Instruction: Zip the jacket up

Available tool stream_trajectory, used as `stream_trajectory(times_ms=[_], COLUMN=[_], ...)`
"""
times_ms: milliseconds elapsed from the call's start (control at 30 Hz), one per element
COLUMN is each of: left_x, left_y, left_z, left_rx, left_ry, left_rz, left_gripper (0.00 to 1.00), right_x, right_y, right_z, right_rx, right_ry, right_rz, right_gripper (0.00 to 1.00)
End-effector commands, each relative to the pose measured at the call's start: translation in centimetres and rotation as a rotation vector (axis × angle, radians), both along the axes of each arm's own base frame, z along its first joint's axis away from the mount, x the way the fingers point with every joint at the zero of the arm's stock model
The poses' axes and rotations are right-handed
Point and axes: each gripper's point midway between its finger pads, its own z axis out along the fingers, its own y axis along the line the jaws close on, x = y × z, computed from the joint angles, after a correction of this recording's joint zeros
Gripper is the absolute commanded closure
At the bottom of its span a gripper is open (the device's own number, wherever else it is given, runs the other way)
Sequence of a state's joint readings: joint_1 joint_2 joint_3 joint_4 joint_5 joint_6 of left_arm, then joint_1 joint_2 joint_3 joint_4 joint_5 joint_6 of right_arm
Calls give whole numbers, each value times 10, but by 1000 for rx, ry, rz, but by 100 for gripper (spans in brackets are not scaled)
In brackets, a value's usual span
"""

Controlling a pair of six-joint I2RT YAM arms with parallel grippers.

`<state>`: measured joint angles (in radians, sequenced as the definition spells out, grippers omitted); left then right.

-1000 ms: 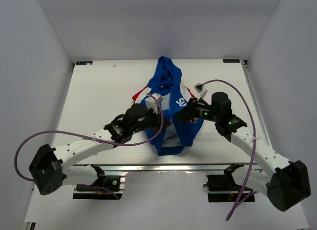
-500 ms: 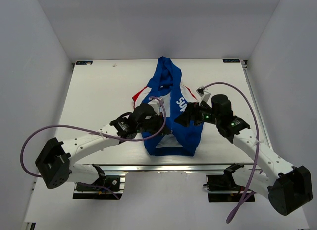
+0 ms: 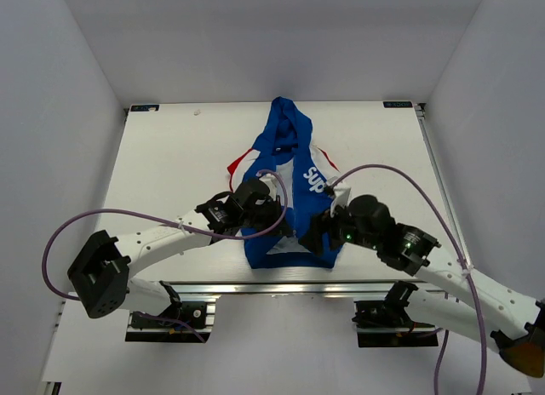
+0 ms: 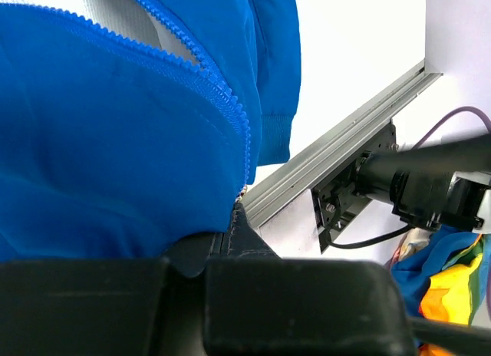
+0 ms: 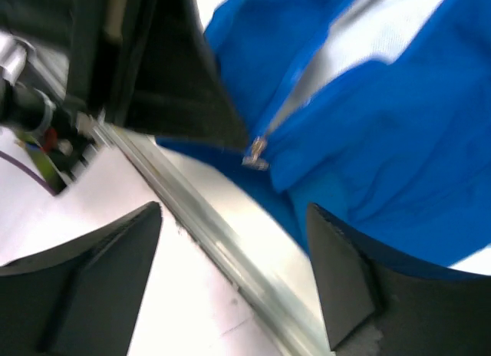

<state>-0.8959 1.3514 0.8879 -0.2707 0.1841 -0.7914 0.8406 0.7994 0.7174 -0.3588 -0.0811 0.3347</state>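
The blue jacket (image 3: 294, 157) lies in the middle of the table, hood at the far end, hem near the front edge, white "Sup" lettering on its chest. My left gripper (image 3: 277, 220) is shut on the jacket's left front by the hem. In the left wrist view, the fingertips (image 4: 238, 222) pinch blue fabric just below the open zipper teeth (image 4: 222, 95). My right gripper (image 3: 313, 235) hovers open and empty over the hem's right side. In the right wrist view, the metal zipper slider (image 5: 255, 153) hangs at the bottom of the opening, ahead of the open fingers (image 5: 345, 279).
An aluminium rail (image 3: 281, 286) runs along the table's front edge right under the hem, also showing in the right wrist view (image 5: 215, 241). Black clamp mounts (image 3: 387, 314) sit below it. Purple cables loop off both arms. White walls stand left, right and behind.
My right gripper has moved from the jacket's chest down to the hem near the front edge. My left gripper has shifted slightly toward the front, and the hem has spread wider.
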Motion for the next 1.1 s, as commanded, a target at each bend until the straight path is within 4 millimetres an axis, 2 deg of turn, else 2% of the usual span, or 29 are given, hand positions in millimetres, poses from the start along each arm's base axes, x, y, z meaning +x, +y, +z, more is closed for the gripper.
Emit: stream_trajectory(times_ms=[0,100,200,300,500,633,1000,1067], left_x=[4,4,3,3,2,0,-4,-5], left_y=[-3,-3,-3,-1,2,1,5,7], left_z=[13,10,8,7,6,3,4,3], left_rx=[-25,-25,-25,-18,-27,-36,-60,-60], left_ry=[-1,9,14,19,28,53,74,75], left_rz=[19,25,33,42,64,75,97,101], left_gripper=[100,100,100,100,100,100,100,100], right_x=[-11,-26,-29,-24,-13,-10,-7,-4], right_y=[-8,0,6,14,28,34,64,63], right_z=[-27,-40,-46,-49,-50,-56,-54,-54], right_rx=[-125,-166,-180,-168,-224,-244,-194,-193], right_ry=[21,0,-46,-55,-141,-175,-185,-185], right_rz=[-104,-143,-210,-292,-405,-422,-416,-448], right_gripper=[21,27,35,44,51,50,45,45])
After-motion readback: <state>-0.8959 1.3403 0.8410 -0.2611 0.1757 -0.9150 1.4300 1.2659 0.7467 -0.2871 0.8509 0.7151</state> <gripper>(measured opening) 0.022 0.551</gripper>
